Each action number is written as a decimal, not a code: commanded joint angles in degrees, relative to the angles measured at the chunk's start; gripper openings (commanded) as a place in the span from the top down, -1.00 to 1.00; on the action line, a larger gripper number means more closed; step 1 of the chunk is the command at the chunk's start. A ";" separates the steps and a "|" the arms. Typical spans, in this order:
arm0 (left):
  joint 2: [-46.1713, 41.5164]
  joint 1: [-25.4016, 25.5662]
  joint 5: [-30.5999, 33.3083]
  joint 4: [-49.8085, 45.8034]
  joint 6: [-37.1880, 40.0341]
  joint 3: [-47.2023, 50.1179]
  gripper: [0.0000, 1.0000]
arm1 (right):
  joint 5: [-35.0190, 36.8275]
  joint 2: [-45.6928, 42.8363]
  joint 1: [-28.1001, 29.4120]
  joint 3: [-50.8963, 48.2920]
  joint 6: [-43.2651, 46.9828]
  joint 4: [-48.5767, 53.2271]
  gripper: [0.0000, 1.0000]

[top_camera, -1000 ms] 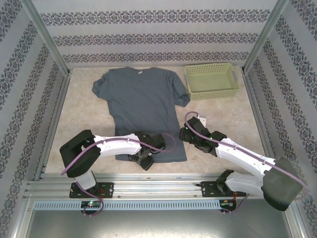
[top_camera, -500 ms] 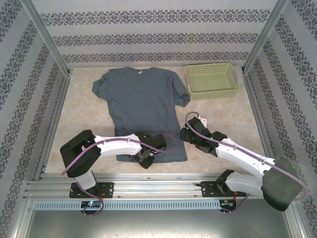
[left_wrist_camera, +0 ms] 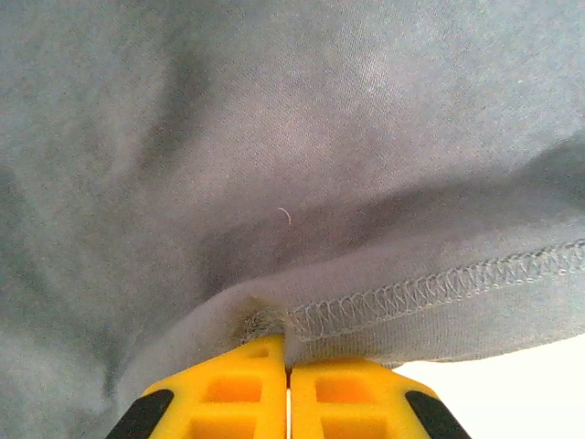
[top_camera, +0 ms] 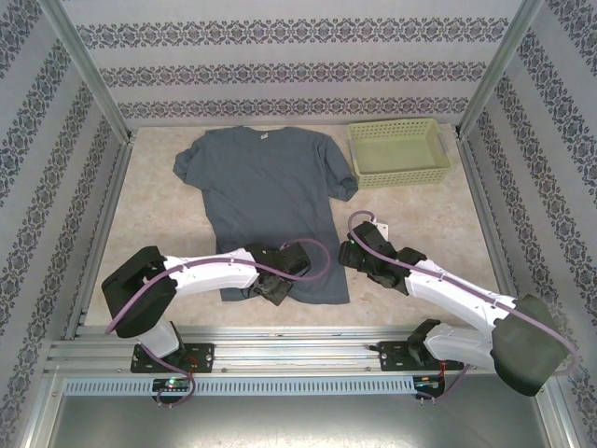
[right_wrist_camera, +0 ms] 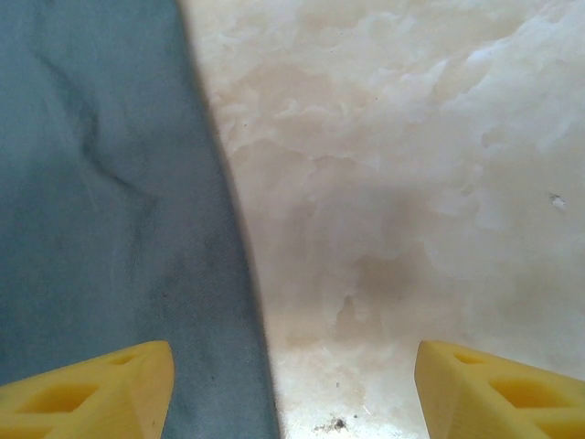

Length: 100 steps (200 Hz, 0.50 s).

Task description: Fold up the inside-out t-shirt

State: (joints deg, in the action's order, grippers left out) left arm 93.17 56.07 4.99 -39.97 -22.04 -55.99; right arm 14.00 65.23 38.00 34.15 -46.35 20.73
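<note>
While my left gripper clamps the shirt hem at 6 o'clock (stitching showing), my right gripper gapes wide over its 4 o'clock edge.

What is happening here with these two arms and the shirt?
The left claw is shut on the bottom hem of the blue-grey t-shirt, which lies spread flat on the table. The right claw hangs open over the shirt's right edge and holds nothing. A light green basket stands beside one sleeve. No fold is made yet.
</note>
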 commanded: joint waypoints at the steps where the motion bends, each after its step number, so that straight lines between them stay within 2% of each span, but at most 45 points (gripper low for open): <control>1: -2.73 -0.44 0.72 0.34 -0.76 0.66 0.88 | -2.13 0.67 0.39 -1.71 0.62 -2.35 -0.41; 53: -7.13 -0.44 -1.21 2.22 -1.26 2.36 1.00 | -4.17 4.13 5.10 -3.37 0.03 -6.69 -0.40; 100: -11.76 -1.43 -2.24 5.08 -2.21 3.77 1.00 | -5.06 4.06 8.75 -5.05 2.92 -11.88 -0.40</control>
State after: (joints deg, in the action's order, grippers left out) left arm 84.90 55.86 3.64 -37.74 -22.68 -53.52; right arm 9.93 69.82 45.28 31.05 -45.91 13.43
